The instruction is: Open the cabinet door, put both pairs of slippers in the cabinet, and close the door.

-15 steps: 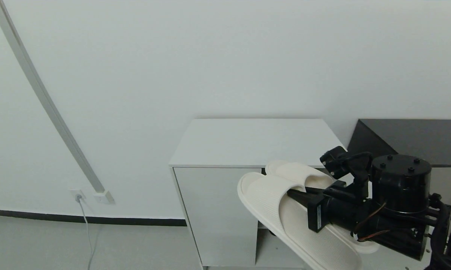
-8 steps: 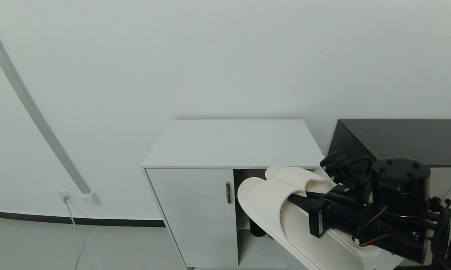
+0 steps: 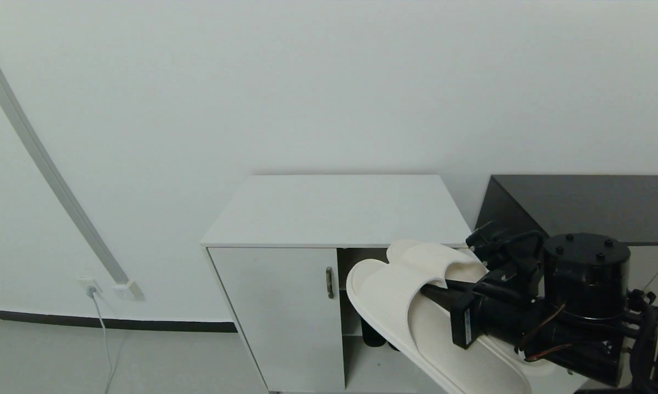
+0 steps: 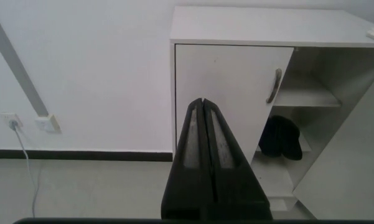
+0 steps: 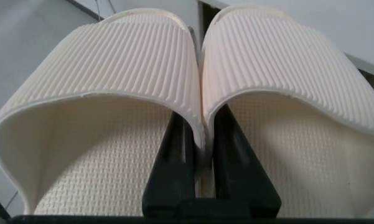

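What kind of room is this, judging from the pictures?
Probably a plain indoor room, perhaps a home entryway: a white cabinet stands against a bare white wall, a socket sits low on it, and the right hand holds cream slippers.

bright, even indoor light — soft, faint shadows.

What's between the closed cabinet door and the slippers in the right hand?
The head view shows the cabinet's open compartment between the door and the slippers, with a dark item low inside it and nothing else.
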Available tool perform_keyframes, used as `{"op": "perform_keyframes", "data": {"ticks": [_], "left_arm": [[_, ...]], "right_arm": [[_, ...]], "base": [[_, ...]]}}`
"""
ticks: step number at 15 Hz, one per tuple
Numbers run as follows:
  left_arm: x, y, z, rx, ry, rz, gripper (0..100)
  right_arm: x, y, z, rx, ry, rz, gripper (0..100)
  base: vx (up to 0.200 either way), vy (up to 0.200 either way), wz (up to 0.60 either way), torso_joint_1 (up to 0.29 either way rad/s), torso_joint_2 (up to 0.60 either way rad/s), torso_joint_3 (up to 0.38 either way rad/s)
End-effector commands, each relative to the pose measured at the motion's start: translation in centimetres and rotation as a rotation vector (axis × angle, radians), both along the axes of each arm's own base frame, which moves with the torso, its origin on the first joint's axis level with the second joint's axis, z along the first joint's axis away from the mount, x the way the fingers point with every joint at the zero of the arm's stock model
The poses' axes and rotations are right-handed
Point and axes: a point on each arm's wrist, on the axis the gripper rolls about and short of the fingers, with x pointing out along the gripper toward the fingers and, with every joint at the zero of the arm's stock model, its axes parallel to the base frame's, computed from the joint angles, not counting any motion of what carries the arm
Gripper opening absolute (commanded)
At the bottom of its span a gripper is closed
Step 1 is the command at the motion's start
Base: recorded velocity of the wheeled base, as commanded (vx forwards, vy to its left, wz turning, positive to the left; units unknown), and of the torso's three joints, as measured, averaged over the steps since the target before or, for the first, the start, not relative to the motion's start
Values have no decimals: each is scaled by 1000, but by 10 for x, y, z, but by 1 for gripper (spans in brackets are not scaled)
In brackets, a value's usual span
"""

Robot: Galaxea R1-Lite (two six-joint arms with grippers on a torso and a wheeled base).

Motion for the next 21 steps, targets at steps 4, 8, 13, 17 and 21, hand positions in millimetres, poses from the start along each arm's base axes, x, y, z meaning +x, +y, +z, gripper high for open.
{"op": "perform_keyframes", "data": {"ticks": [4, 8, 13, 17, 21], "left_arm": [[0, 0, 0, 0, 2, 1, 0], [0, 0, 0, 0, 2, 1, 0], [0, 0, 0, 0, 2, 1, 0], [0, 0, 0, 0, 0, -1, 0], [0, 0, 0, 0, 2, 2, 0]], "right_arm": [[-2, 2, 0, 10, -13, 11, 0], [-6, 3, -2, 9, -12, 28, 0], [-6, 4, -1, 14, -20, 30, 0], [-9, 7, -2, 4, -27, 44, 0], [-10, 9, -4, -10, -28, 54, 0]], "base": [[0, 0, 0, 0, 0, 0], [0, 0, -150, -41, 86, 54], [0, 0, 0, -15, 46, 24], [0, 0, 0, 0, 0, 0], [0, 0, 0, -86, 197, 121]]}}
